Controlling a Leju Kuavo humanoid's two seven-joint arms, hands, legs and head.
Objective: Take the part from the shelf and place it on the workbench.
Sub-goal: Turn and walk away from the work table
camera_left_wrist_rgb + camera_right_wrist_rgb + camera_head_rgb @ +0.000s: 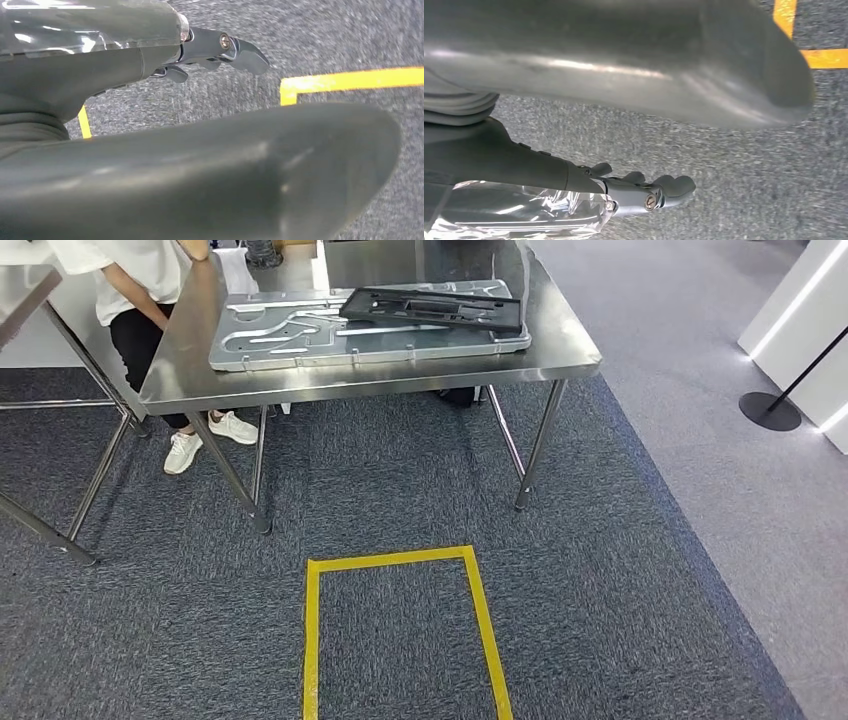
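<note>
A flat black plastic frame part [432,308] lies on the steel workbench [560,350]; the left hand [220,52] and right hand [644,192] hang with fingers loosely extended, holding nothing, placement apparently complete.

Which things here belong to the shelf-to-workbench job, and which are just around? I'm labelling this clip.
Job:
- black part, lying on the grey tray
- steel workbench
- left hand and right hand, both holding nothing

Just around:
- person standing behind the bench
- yellow floor tape
- black stand base
</note>
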